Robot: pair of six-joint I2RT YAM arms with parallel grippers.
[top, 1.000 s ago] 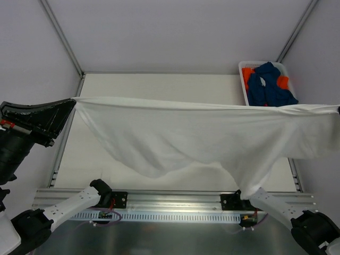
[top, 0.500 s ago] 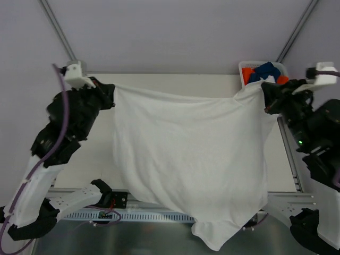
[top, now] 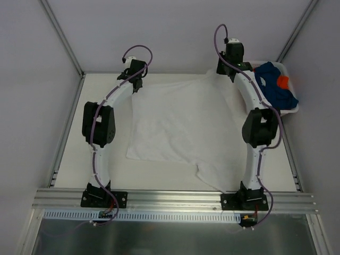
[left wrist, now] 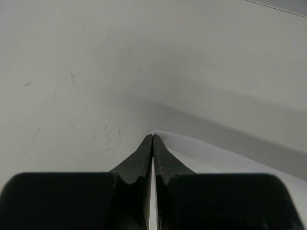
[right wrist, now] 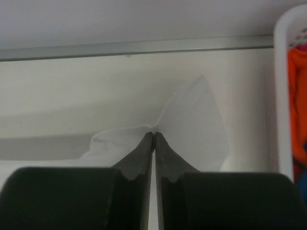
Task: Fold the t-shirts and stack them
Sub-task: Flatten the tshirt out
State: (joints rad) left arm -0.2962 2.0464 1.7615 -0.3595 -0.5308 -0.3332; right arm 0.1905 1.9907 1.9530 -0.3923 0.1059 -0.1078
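T-shirt, white [top: 175,127], lies spread on the counter [top: 159,178] left of the basket [top: 291,110] as seen from the top view. Its far right corner is just beside the basket's rim.

Left end effector [left wrist: 152,139] is well apart from the basket and clamped on the shirt's far left corner. Right end effector [right wrist: 153,135] is near the basket and clamped on the bunched far right corner.

Risks:
- The right corner is puckered, so on release it may flop or crease.
- That corner could catch the basket's rim if dragged that way.
- The hem nearest the robot's bases is rumpled, with one lobe sticking out, so a fold from here would likely come out crooked.
- Pulling unevenly would skew the cloth.

Counts:
- One white shirt on the counter.
- Blue cloth [top: 272,89] and orange cloth [top: 283,82] in the basket, shirt count there unclear.
- One basket.
- Two end effectors.
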